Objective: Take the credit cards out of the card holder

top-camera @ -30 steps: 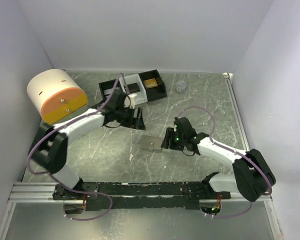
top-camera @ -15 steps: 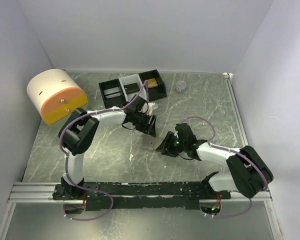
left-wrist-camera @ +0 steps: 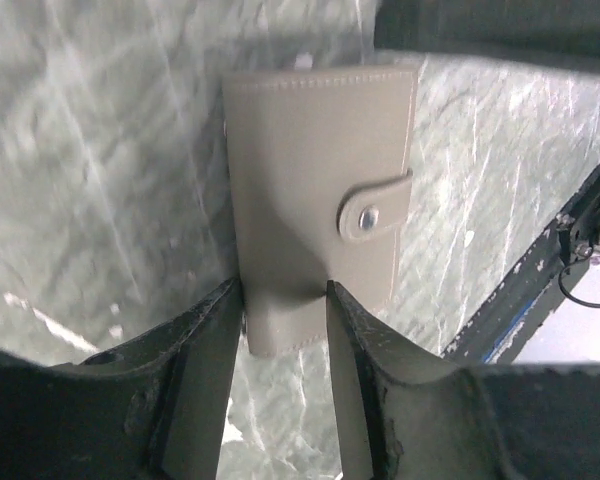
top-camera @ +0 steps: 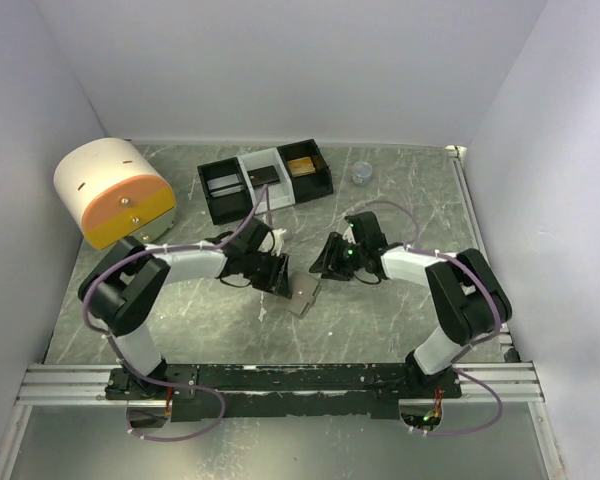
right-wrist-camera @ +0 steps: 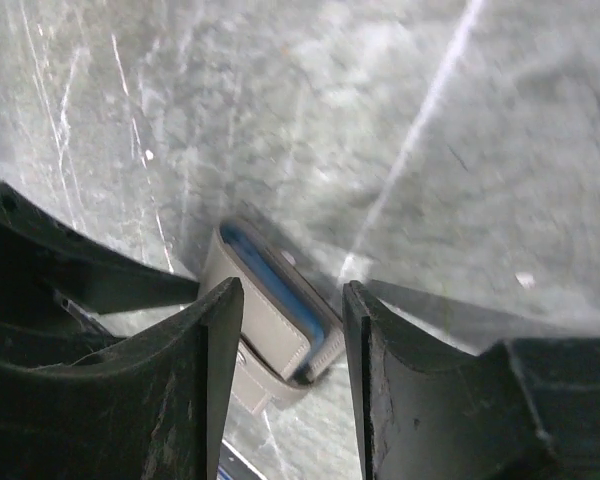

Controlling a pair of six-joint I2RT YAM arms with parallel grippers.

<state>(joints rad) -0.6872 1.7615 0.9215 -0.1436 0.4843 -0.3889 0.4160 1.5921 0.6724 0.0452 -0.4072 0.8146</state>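
The card holder, a small flat grey wallet, lies between the two arms, one edge a little off the table. In the left wrist view the card holder is snapped shut by its tab. My left gripper has its jaws apart over the holder's near end; one finger meets its left edge and the other lies across its face. My right gripper is open, and the card holder with its blue lining edge lies just beyond the tips. The credit cards are hidden.
A black-and-white three-compartment tray stands at the back, with a flat gold piece and a dark one in it. A white-and-orange drum sits at the far left. A small clear cup is at the back right. A rail runs along the near edge.
My left arm has swung from the tray down to the holder, and its jaws have narrowed. My right gripper has drawn back from the holder's right side. The holder has turned well round.
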